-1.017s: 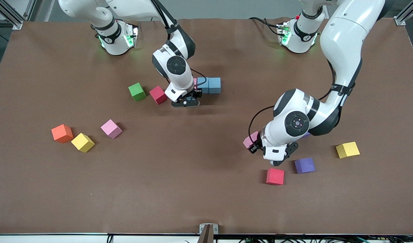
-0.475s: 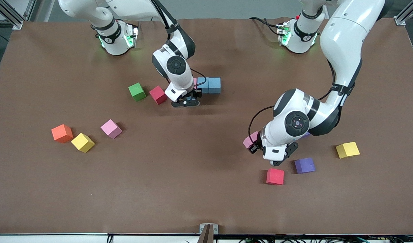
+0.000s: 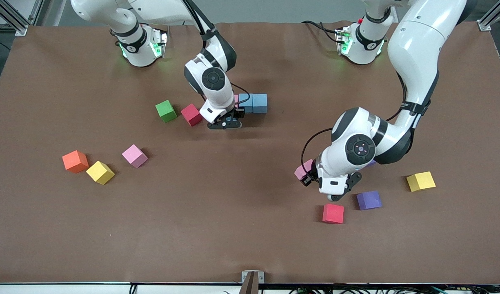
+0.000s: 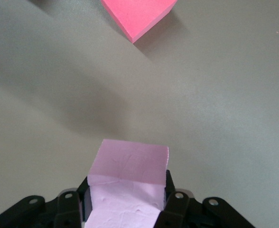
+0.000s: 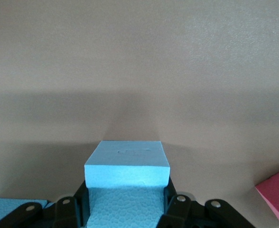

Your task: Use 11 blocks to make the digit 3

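A: Front view?
B: I see left gripper point(image 3: 311, 176) pinching 1 pink block point(image 3: 303, 169) over table point(image 3: 233, 228); right gripper point(image 3: 229, 121) low beside 2 light blue blocks point(image 3: 253, 103).
A: Wrists?
B: Left fingers point(image 4: 175, 202) clamp pink; right fingers point(image 5: 175, 204) clamp 1 blue block point(image 5: 127, 164).

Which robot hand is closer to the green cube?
The right one. The right end effector, shut on a light blue block, sits just past the red block beside the green cube. The left end effector, holding a pink block, is much farther, toward the left arm's end.

Pink cube point(image 4: 129, 164), light-blue cube point(image 5: 127, 159)
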You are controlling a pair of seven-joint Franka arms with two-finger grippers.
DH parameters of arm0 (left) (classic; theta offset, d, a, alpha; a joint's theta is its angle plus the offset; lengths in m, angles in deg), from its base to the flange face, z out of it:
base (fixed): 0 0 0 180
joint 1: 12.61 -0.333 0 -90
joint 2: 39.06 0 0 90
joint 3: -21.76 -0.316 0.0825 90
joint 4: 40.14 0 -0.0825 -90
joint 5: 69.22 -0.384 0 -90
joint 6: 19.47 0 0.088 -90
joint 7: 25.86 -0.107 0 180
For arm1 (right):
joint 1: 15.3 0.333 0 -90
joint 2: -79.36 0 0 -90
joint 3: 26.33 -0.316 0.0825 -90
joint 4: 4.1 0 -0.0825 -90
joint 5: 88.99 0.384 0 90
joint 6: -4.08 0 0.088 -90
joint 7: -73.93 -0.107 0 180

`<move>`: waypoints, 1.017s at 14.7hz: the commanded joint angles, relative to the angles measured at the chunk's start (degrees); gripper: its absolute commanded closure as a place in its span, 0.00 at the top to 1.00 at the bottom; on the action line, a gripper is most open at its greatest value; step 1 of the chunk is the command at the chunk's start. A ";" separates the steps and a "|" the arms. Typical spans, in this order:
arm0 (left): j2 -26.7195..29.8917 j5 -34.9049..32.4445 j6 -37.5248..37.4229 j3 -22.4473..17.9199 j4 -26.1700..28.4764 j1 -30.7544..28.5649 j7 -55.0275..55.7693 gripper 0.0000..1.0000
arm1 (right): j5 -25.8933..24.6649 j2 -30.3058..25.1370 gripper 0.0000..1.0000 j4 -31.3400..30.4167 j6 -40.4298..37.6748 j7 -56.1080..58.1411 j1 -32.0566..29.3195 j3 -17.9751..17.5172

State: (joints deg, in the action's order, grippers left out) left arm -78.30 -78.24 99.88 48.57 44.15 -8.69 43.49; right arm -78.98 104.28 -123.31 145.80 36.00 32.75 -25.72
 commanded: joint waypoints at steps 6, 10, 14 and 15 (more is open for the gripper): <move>1.70 0.76 -1.84 0.08 0.26 -0.32 -0.80 0.19 | -0.17 -1.90 0.35 -2.86 0.40 -1.27 1.43 0.53; 1.79 0.76 -1.84 0.08 0.17 -0.40 -0.80 0.19 | -0.17 -1.90 0.35 -2.86 0.31 -1.88 1.61 0.53; 1.79 0.67 -1.84 -0.01 -0.44 -0.58 -1.06 0.19 | -0.17 -1.90 0.35 -2.86 0.31 -1.88 1.87 0.45; 1.71 0.67 -1.84 -0.09 -0.62 -0.58 -1.15 0.19 | -0.17 -1.90 0.35 -2.86 0.23 -1.88 1.87 0.45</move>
State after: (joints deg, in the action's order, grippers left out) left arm -77.81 -78.24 99.41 48.54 43.57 -8.90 43.49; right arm -78.98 103.92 -123.90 145.78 35.71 33.37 -25.71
